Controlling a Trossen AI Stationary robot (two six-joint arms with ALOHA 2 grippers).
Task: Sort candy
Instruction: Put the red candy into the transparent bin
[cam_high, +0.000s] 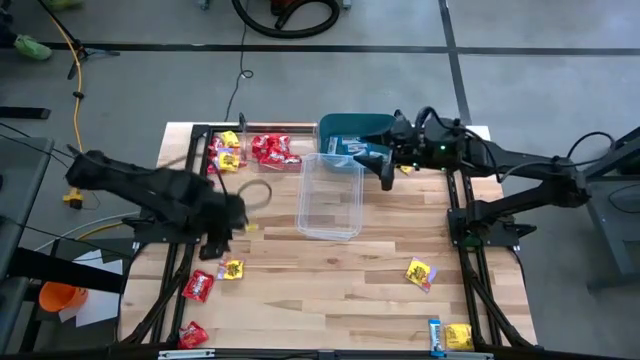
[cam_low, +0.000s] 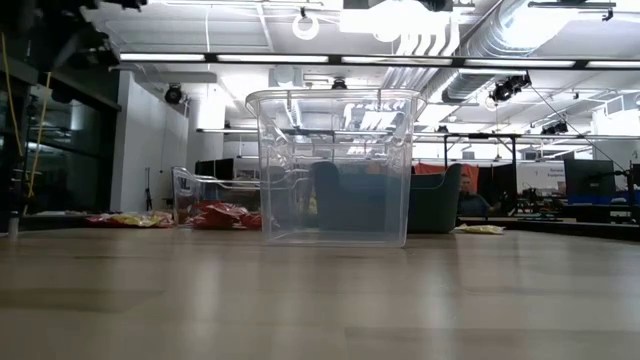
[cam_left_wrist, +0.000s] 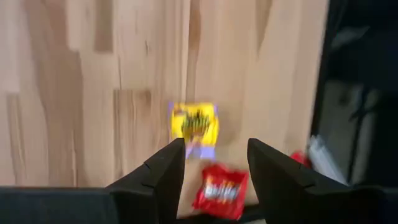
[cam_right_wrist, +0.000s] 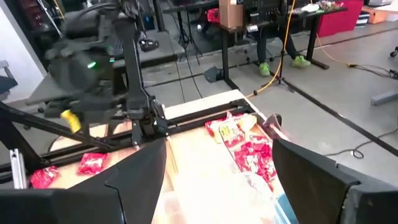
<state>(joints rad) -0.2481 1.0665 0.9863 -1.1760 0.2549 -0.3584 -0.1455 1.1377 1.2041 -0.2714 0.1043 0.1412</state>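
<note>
Pale wooden planks make up the table top (cam_high: 330, 280), and on its near edge lie a yellow candy packet (cam_high: 458, 336) at the right corner and a red candy packet (cam_high: 192, 335) at the left. A little farther in, another yellow wrapped packet (cam_high: 420, 271) lies alone on the right side, while a red packet (cam_high: 198, 286) and a small yellow packet (cam_high: 232, 269) lie just beside each other on the left. The left gripper (cam_high: 225, 235) hangs over that pair with its dark fingers (cam_left_wrist: 163, 177) parted and nothing between them. Mid-table stands an empty clear plastic tub (cam_high: 330, 195). At the far edge, a second clear tub (cam_high: 265, 152) holds red candy, and the right gripper (cam_high: 385, 160) hovers spread wide and empty by the teal bin (cam_high: 350, 130).
</note>
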